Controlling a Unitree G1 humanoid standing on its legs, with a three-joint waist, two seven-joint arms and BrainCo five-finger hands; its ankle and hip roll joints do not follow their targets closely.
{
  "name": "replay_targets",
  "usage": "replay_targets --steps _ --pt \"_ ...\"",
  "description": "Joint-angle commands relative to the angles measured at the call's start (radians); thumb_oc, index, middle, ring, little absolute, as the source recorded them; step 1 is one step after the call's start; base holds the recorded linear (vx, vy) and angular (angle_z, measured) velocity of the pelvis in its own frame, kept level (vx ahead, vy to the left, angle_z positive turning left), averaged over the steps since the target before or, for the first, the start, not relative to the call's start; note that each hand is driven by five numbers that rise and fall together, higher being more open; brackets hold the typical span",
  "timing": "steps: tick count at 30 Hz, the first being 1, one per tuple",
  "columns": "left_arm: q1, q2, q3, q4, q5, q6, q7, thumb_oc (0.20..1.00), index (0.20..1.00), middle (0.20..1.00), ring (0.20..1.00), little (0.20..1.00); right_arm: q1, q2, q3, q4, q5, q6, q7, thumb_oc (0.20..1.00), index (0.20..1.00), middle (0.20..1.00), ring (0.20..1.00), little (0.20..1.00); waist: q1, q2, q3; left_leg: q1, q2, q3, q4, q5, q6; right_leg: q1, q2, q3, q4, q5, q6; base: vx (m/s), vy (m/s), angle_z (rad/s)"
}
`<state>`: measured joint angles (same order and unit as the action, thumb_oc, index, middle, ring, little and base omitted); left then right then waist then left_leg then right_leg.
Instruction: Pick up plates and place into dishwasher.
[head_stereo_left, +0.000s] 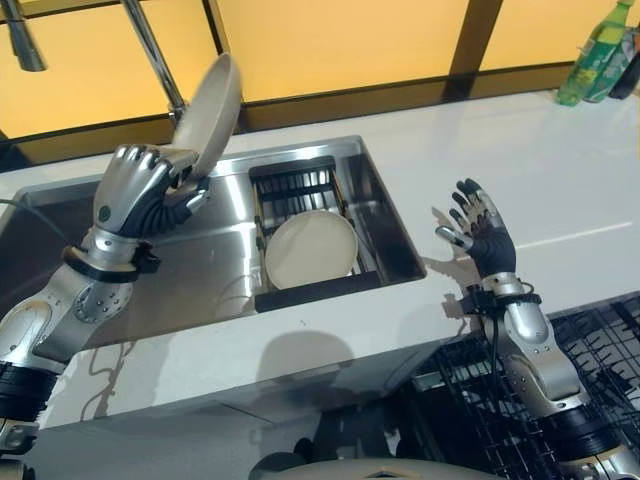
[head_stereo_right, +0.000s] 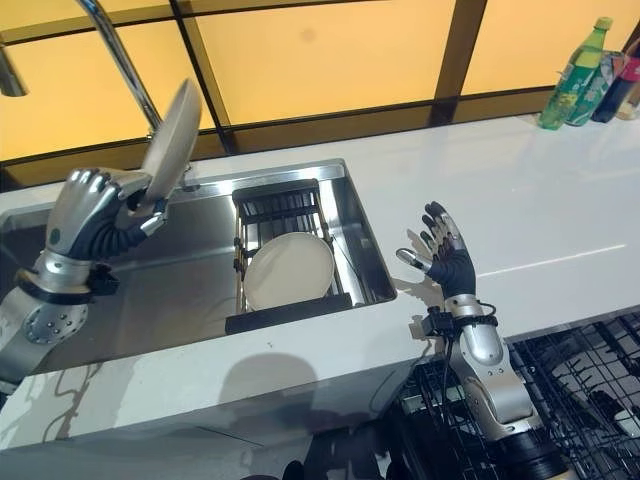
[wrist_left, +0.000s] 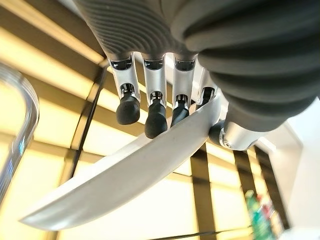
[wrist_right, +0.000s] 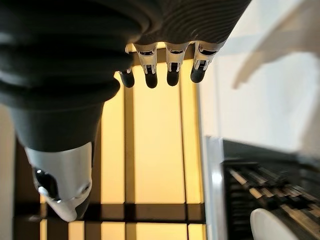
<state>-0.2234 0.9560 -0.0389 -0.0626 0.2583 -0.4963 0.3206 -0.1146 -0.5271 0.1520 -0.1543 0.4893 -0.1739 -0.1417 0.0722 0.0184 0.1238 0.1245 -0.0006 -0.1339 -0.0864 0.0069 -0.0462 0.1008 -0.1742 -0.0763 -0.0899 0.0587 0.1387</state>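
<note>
Sink (head_stereo_left: 380, 215): brushed stainless steel, satin sheen. Plates (head_stereo_left: 311, 249): smooth cream glaze, faintly glossy. Countertop (head_stereo_left: 560, 170): smooth glossy white; dishwasher rack (head_stereo_left: 610, 340): black coated wire.

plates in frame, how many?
2. One plate gripped in the left robot hand above the sink; one plate in the sink rack. More could be hidden.

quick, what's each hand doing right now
Left hand: shut on a plate, lifted above the sink.
Right hand: open, holding nothing, over the counter.
</note>
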Motion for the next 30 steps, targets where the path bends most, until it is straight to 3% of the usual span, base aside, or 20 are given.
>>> replay_targets --steps 1,4,7,13,19,21,22,24,26,30 --pt "-0.106 -0.028 -0.008 -0.053 -0.405 0.025 -0.347 0.200 0.200 0.200 0.200 0.200 -0.096 -0.021 0.001 -0.065 -0.047 -0.013 0.020 1.000 1.000 1.000 1.000 1.000 0.031 -0.021 -0.107 -0.057 0.019 -0.049 0.049 -0.083 -0.025 -0.103 -0.078 0.022 0.127 -0.050 0.097 -0.09 -0.051 0.14" --pt "-0.137 -0.076 -0.049 -0.121 -0.700 0.146 -0.652 0.200 0.200 0.200 0.200 0.200 -0.134 -0.011 0.011 -0.063 -0.067 0.000 0.034 1.000 1.000 1.000 1.000 1.000 0.039 -0.019 -0.114 -0.054 0.018 -0.058 0.047 -0.083 -0.025 -0.094 -0.075 0.020 0.119 -0.049 0.095 -0.08 -0.042 0.06" --pt "-0.156 -0.109 -0.094 -0.170 -0.858 0.240 -0.843 0.200 0.200 0.200 0.200 0.200 -0.141 -0.005 0.015 -0.070 -0.077 0.011 0.052 1.000 1.000 1.000 1.000 1.000 0.036 -0.016 -0.121 -0.052 0.020 -0.056 0.049 -0.086 -0.027 -0.090 -0.073 0.023 0.114 -0.048 0.094 -0.07 -0.039 0.01" --pt "-0.214 -0.137 -0.158 -0.174 -1.054 0.357 -1.041 0.200 0.200 0.200 0.200 0.200 -0.149 -0.023 0.032 -0.068 -0.058 0.005 0.079 1.000 1.000 1.000 1.000 1.000 0.014 -0.013 -0.133 -0.044 0.021 -0.041 0.051 -0.090 -0.028 -0.083 -0.067 0.039 0.106 -0.048 0.089 -0.04 -0.023 -0.02" --pt "-0.230 -0.154 -0.161 -0.166 -1.097 0.382 -1.066 0.200 0.200 0.200 0.200 0.200 -0.137 -0.039 0.030 -0.091 -0.021 0.025 0.141 1.000 1.000 1.000 1.000 1.000 -0.002 -0.013 -0.142 -0.043 0.020 -0.034 0.053 -0.093 -0.027 -0.081 -0.061 0.056 0.101 -0.049 0.084 -0.01 -0.008 -0.04" --pt "-0.233 -0.148 -0.162 -0.167 -1.096 0.377 -1.060 0.200 0.200 0.200 0.200 0.200 -0.133 -0.048 0.043 -0.101 0.067 0.075 0.267 1.000 1.000 1.000 1.000 1.000 -0.003 -0.015 -0.144 -0.044 0.018 -0.034 0.054 -0.092 -0.027 -0.080 -0.061 0.056 0.100 -0.050 0.084 0.00 -0.004 -0.09" --pt "-0.237 -0.148 -0.164 -0.165 -1.097 0.378 -1.059 0.200 0.200 0.200 0.200 0.200 -0.140 -0.056 0.068 -0.109 0.157 0.147 0.398 1.000 1.000 1.000 1.000 1.000 -0.002 -0.018 -0.145 -0.045 0.018 -0.035 0.055 -0.092 -0.029 -0.079 -0.063 0.054 0.099 -0.050 0.084 0.00 -0.006 -0.04" --pt "-0.244 -0.133 -0.163 -0.148 -1.117 0.373 -1.072 0.200 0.200 0.200 0.200 0.200 -0.145 -0.078 0.106 -0.127 0.226 0.226 0.561 1.000 1.000 1.000 1.000 1.000 0.001 -0.023 -0.146 -0.046 0.017 -0.038 0.057 -0.093 -0.031 -0.076 -0.065 0.050 0.100 -0.052 0.083 0.00 0.000 0.00" --pt "-0.253 -0.105 -0.177 -0.146 -1.135 0.364 -1.064 0.200 0.200 0.200 0.200 0.200 -0.166 -0.150 0.164 -0.160 0.305 0.243 0.690 1.000 1.000 1.000 1.000 1.000 0.008 -0.031 -0.148 -0.046 0.017 -0.045 0.059 -0.093 -0.037 -0.072 -0.068 0.042 0.099 -0.054 0.084 0.00 0.000 0.00" --pt "-0.238 -0.082 -0.180 -0.173 -1.156 0.367 -1.060 0.200 0.200 0.200 0.200 0.200 -0.205 -0.205 0.204 -0.170 0.368 0.239 0.777 1.000 1.000 1.000 1.000 1.000 0.025 -0.042 -0.151 -0.043 0.017 -0.053 0.061 -0.092 -0.041 -0.056 -0.073 0.029 0.096 -0.055 0.082 0.03 -0.005 0.02"
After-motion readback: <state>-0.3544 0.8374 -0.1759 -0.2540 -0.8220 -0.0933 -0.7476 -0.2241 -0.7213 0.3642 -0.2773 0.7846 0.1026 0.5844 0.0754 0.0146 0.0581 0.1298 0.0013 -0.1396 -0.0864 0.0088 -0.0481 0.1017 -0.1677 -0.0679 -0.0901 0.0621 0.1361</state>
